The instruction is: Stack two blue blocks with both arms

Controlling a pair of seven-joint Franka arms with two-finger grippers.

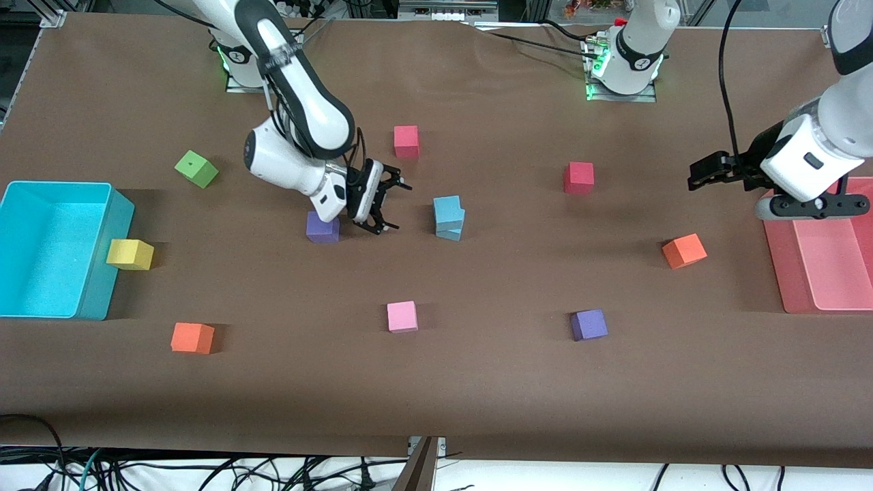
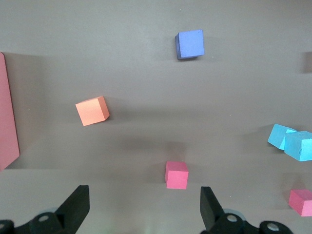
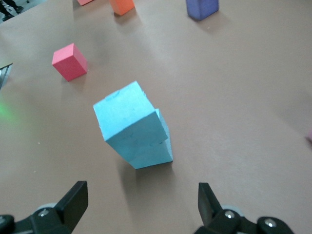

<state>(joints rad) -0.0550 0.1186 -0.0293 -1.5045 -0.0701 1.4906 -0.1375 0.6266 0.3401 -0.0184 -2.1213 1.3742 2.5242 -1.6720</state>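
Observation:
The two blue blocks stand stacked near the table's middle: the upper one (image 1: 447, 209) sits askew on the lower one (image 1: 453, 232). My right gripper (image 1: 395, 206) is open and empty, just beside the stack toward the right arm's end. The right wrist view shows the upper block (image 3: 127, 116) twisted on the lower block (image 3: 152, 152), ahead of the open gripper (image 3: 141, 202). My left gripper (image 1: 694, 176) is open and empty, up in the air by the pink tray (image 1: 818, 273). The left wrist view shows the stack (image 2: 293, 142) off beside its open gripper (image 2: 144, 208).
A purple cube (image 1: 322, 227) lies right under the right wrist. Red cubes (image 1: 406, 141) (image 1: 578, 177), orange cubes (image 1: 683, 250) (image 1: 192, 337), a pink cube (image 1: 402, 316), a purple cube (image 1: 588, 324), a green cube (image 1: 196, 168) and a yellow cube (image 1: 129, 254) lie scattered. A cyan bin (image 1: 27, 310) stands at the right arm's end.

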